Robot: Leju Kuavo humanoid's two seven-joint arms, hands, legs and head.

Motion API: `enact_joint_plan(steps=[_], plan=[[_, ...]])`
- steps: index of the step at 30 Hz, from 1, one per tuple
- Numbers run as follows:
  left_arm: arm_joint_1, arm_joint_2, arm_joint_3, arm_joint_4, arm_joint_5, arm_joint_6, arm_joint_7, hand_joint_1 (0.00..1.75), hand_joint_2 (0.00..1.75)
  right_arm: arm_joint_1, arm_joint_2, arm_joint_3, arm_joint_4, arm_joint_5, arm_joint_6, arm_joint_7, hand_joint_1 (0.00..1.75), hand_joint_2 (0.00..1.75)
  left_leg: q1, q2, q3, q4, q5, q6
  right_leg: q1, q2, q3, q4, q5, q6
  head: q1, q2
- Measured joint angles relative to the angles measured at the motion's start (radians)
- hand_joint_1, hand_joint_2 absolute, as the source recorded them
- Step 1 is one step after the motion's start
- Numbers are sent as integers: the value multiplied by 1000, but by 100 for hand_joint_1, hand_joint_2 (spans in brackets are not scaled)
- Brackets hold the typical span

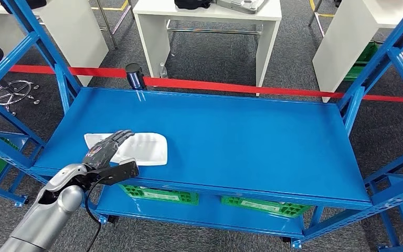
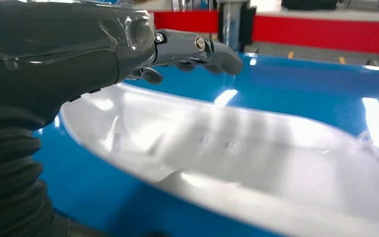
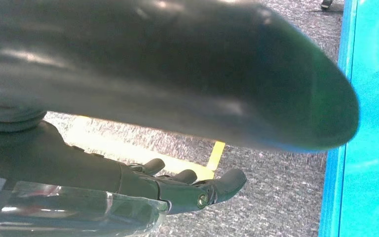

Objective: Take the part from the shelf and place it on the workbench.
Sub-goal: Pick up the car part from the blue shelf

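A flat white moulded part (image 1: 136,147) lies on the blue shelf (image 1: 231,136), near its front left corner. My left hand (image 1: 106,148) reaches over the part's left end with its fingers stretched out above it; I cannot tell whether they touch it. The left wrist view looks along the pale part (image 2: 237,153) from close by, with the left hand (image 2: 197,52) spread above it and nothing in its grasp. My right hand (image 3: 197,187) hangs low over grey carpet beside the edge of a blue shelf board (image 3: 370,148), its fingers slightly bent and holding nothing.
A red barrier tape (image 1: 231,86) runs behind the shelf, with a dark post (image 1: 135,75) at the back edge. Green crates (image 1: 160,194) sit on the lower level. White tables (image 1: 210,21) stand beyond. Blue uprights (image 1: 364,79) frame both ends.
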Motion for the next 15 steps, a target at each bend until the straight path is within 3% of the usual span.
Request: enact_joint_plan(steps=[7,9,11,12,13,15], plan=[[-3,-2,-1,7,2,-6,-6,175,175,-3,-4,0,8,0,-5,0,0,0,10,2,18,-23,15,4,2,-2,-8,11,-7,4,1,0],[-9,-7,-4,27,5,-11,-11,175,175,-6,-13,0,23,-1,-13,-1,0,0,10,3,18,-28,19,9,0,-2,-64,129,-54,5,3,0],[-17,-13,-10,55,14,-16,-17,168,175,-11,-30,0,47,-2,-23,-2,0,0,6,1,11,-14,13,1,-4,-3,-60,125,-52,10,5,0],[-19,-14,-12,63,18,-16,-19,164,175,-12,-36,0,55,-3,-25,-2,0,0,6,-1,9,-7,9,-6,-4,-4,-39,82,-32,12,4,0],[-22,-15,-12,65,20,-16,-20,159,175,-14,-39,0,60,-3,-25,-3,0,0,5,-2,7,0,5,-13,-5,-4,-3,10,-6,7,4,0],[-27,-14,-12,65,20,-15,-20,157,175,-15,-41,0,64,-4,-25,-6,0,0,10,-2,-1,16,-8,-21,-8,-4,-2,10,-3,-7,3,0]])
